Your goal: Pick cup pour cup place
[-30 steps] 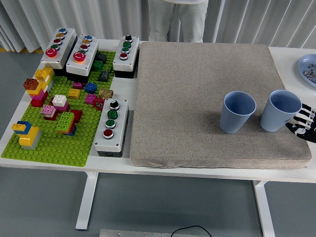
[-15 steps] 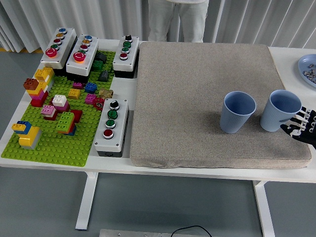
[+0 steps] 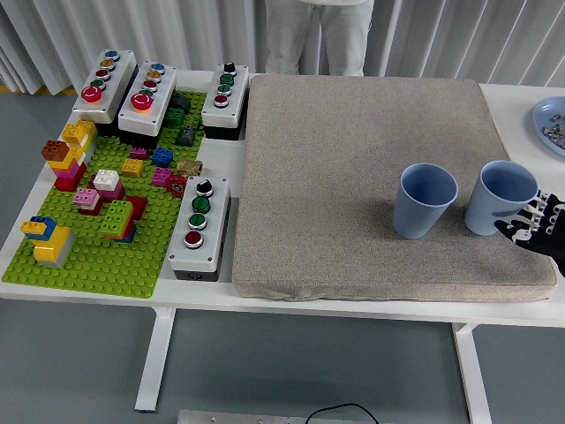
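- A white table point(image 3: 221, 299) carries a grey mat point(image 3: 353, 177), presumably laid to steady the cups.
- At the mat's right edge, the right hand point(image 3: 535, 225) is seen with fingers spread, holding nothing (apparently poised to grasp).
- The right cup point(image 3: 498, 198), just beside it, stands upright, mouth up, axis vertical; the left cup point(image 3: 425, 200) likewise.

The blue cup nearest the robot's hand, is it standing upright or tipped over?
Upright: the right blue cup stands on the grey mat, rim up.
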Motion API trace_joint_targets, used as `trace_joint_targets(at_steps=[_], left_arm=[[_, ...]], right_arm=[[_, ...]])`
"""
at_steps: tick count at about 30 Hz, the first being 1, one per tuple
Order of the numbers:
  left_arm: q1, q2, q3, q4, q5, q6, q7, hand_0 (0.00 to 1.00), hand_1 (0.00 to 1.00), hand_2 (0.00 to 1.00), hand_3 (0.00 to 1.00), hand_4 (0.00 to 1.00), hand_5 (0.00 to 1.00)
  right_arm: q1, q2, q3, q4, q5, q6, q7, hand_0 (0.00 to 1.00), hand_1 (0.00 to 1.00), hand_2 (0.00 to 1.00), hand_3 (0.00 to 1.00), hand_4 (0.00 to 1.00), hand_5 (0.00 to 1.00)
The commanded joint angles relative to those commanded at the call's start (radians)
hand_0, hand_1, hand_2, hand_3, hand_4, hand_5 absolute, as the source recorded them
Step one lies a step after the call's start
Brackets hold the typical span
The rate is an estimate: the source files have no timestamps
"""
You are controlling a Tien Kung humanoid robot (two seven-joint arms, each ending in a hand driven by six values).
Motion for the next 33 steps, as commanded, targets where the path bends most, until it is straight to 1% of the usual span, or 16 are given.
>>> trace_joint_targets(at_steps=[10, 15, 33], left_arm=[[-0.003, -0.002, 0.003, 0.0, -0.002, 0.0, 0.0, 0.694, 0.729, 0.759, 0.631, 0.479, 0.934], [-0.003, -0.002, 0.006, 0.0, -0.005, 0.0, 0.0, 0.694, 0.729, 0.759, 0.631, 0.479, 0.934], [-0.002, -0.003, 0.037, 0.0, -0.034, -0.001, -0.005, 0.694, 0.73, 0.759, 0.634, 0.481, 0.936]], right_arm=[[0.02, 0.009, -0.01, -0.015, 0.003, -0.002, 0.004, 0.865, 0.858, 0.908, 0.892, 0.832, 0.321], [0.036, 0.021, -0.02, -0.027, 0.001, -0.004, 0.009, 0.865, 0.858, 0.908, 0.892, 0.832, 0.321], [0.084, 0.057, -0.035, -0.093, 0.004, -0.018, 0.037, 0.862, 0.856, 0.894, 0.885, 0.831, 0.327]])
